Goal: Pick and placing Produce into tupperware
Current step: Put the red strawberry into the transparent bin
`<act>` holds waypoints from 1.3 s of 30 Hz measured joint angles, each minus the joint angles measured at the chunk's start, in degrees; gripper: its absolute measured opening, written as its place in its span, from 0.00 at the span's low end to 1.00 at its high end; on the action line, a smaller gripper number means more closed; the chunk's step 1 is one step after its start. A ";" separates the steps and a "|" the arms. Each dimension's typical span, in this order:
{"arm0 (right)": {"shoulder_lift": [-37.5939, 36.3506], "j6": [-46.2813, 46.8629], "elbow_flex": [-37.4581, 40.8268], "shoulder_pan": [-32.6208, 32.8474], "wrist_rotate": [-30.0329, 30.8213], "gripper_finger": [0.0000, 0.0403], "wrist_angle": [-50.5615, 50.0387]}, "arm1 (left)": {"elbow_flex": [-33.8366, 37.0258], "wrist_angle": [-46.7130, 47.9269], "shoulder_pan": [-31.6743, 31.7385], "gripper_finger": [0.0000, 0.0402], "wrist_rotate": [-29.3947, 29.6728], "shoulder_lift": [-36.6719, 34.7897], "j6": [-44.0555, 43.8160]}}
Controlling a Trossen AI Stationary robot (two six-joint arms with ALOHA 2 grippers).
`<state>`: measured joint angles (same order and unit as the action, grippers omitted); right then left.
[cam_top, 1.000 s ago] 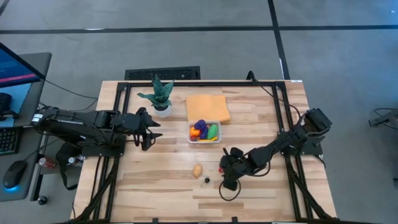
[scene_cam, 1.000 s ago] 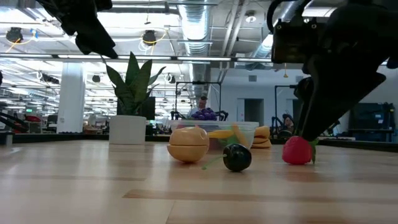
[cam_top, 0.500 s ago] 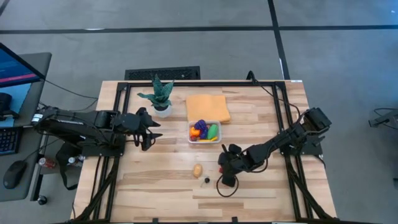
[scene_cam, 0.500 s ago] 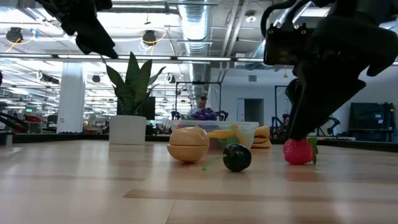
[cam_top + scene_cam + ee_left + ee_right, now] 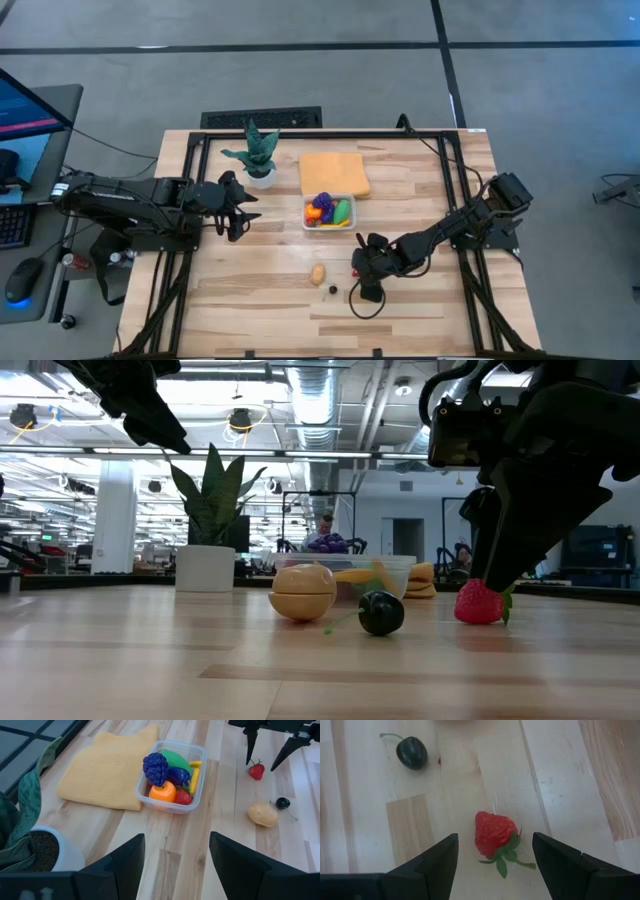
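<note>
The clear tupperware (image 5: pixel 329 211) (image 5: pixel 172 776) (image 5: pixel 345 575) stands mid-table and holds several toy pieces: purple, green, orange, red, yellow. Three produce pieces lie on the wood nearer the near edge: a red strawberry (image 5: pixel 492 836) (image 5: pixel 354 271) (image 5: pixel 479 603), a tan potato (image 5: pixel 318 273) (image 5: pixel 303 591) and a small dark cherry (image 5: pixel 332 290) (image 5: pixel 412 753). My right gripper (image 5: pixel 495 865) (image 5: pixel 357 274) (image 5: pixel 260 766) is open and low over the strawberry, one finger on either side of it, apart from it. My left gripper (image 5: pixel 235 207) (image 5: pixel 177 865) waits open, raised, left of the tupperware.
A folded orange cloth (image 5: pixel 334 173) (image 5: pixel 107 772) lies just beyond the tupperware. A green plant in a white pot (image 5: pixel 256 155) (image 5: pixel 210 510) stands at the far left of the cloth. Bare wood (image 5: pixel 260 300) spreads along the near edge and the table's right side.
My right gripper has crept a little toward the table's left and far side, closing in over the strawberry, still open. The strawberry, potato and cherry have stayed where they lay.
</note>
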<state>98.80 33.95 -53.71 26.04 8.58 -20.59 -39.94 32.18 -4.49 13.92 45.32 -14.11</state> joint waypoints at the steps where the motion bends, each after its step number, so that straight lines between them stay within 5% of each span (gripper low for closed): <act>1: 0.00 0.00 0.00 0.00 0.00 0.62 0.03 | -0.02 -0.06 0.00 0.53 0.17 0.00 -0.02; 39: 4.35 0.52 -0.15 -1.07 -2.54 0.61 3.17 | -0.02 -0.93 0.02 0.53 0.43 0.02 -0.17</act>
<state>103.15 34.48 -53.87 24.97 6.04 -17.42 -39.97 31.25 -4.47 14.35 45.34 -14.28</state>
